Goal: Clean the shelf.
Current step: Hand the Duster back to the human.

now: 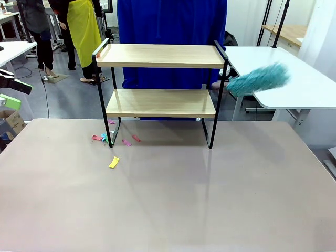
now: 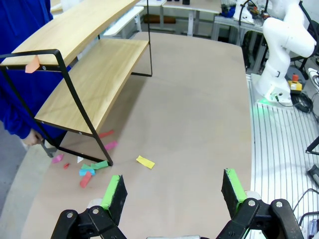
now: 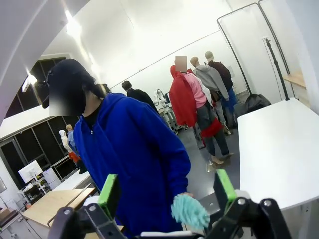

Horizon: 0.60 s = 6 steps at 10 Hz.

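Note:
The shelf [image 1: 160,79], two light wooden boards in a thin black frame, stands at the far middle of the table; its boards [image 2: 92,74] run along the left in the left wrist view. Behind it stands a person in a blue hoodie [image 3: 129,159] holding a teal feather duster [image 1: 260,80] out past the shelf's right end; the duster [image 3: 189,211] shows low in the right wrist view. Colored paper scraps [image 1: 113,139] lie on the table by the shelf's left legs, a yellow one [image 2: 145,161] among them. My left gripper [image 2: 172,194] hangs open above the table. My right gripper [image 3: 167,191] is open, aimed at the person.
The grey table [image 1: 168,194] spreads wide in front of the shelf. A white table [image 1: 294,79] stands at the far right. An orange scrap [image 2: 32,64] clings to the shelf's frame. My right arm's base [image 2: 257,90] sits beside the table's near edge. Other people stand farther off.

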Motion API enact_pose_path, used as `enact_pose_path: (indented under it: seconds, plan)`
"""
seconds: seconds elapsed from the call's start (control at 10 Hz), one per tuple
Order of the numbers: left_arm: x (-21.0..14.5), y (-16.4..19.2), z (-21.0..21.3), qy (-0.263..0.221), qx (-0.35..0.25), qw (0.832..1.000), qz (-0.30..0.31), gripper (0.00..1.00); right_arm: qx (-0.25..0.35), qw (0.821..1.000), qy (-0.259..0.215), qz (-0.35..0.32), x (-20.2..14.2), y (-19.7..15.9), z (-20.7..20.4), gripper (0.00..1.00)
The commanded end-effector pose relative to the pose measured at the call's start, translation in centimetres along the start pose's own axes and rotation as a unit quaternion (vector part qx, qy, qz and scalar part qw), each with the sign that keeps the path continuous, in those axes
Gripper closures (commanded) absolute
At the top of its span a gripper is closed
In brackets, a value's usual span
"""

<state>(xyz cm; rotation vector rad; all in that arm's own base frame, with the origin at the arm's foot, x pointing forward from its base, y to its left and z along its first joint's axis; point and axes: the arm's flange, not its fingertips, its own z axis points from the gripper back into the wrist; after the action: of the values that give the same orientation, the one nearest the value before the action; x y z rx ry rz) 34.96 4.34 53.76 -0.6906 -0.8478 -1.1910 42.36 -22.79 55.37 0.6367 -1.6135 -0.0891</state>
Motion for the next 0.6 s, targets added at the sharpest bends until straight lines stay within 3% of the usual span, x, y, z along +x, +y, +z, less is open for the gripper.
enact_pose_path:
  seconds: [0.0, 0.5]
  plan:
    - [0.02, 0.01, -0.12, -0.015, -0.001, 1.000, -0.011, 0.00, 0.001, 1.000, -0.004, 0.010, -0.05, 0.24, -0.02, 0.00]
    - [0.02, 0.01, -0.12, -0.015, -0.001, 1.000, -0.011, 0.00, 0.001, 1.000, -0.004, 0.010, -0.05, 0.24, -0.02, 0.00]
